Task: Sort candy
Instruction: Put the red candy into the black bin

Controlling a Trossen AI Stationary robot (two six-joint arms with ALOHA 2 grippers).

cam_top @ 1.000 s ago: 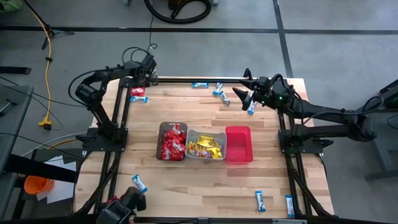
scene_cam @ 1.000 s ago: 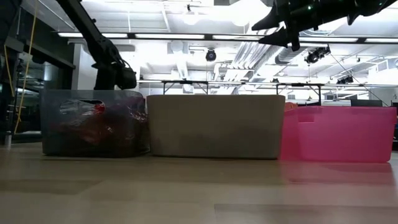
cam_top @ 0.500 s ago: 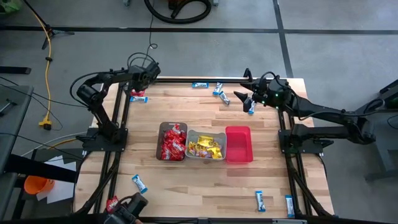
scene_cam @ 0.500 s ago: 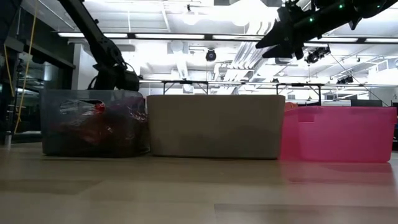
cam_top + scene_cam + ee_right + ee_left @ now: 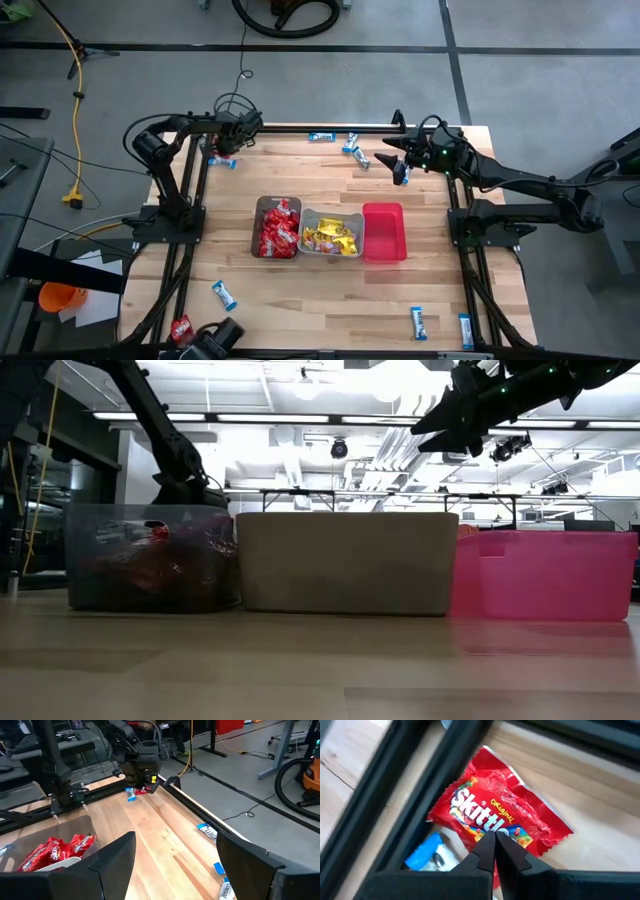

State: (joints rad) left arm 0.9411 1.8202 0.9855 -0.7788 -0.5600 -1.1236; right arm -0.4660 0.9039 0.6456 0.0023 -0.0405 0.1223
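1. Your left pincer (image 5: 495, 839) sits at the counter's (image 5: 330, 190) far left corner, fingers pressed together on a red candy packet (image 5: 495, 815), a blue bar (image 5: 422, 851) just beside.
2. Your right pincer (image 5: 393, 160) hovers near the far right edge, fingers spread wide, empty, above a blue-and-white bar (image 5: 402, 174).

Left arm is folded back and reaching toward the far left corner, wrist angled down; left gripper (image 5: 495, 839) has its fingertips pinched fully together, tips touching. Right arm is stretched out along the far right side with the wrist raised; right gripper (image 5: 175, 855) is spread wide, nothing between the fingers (image 5: 112, 857).
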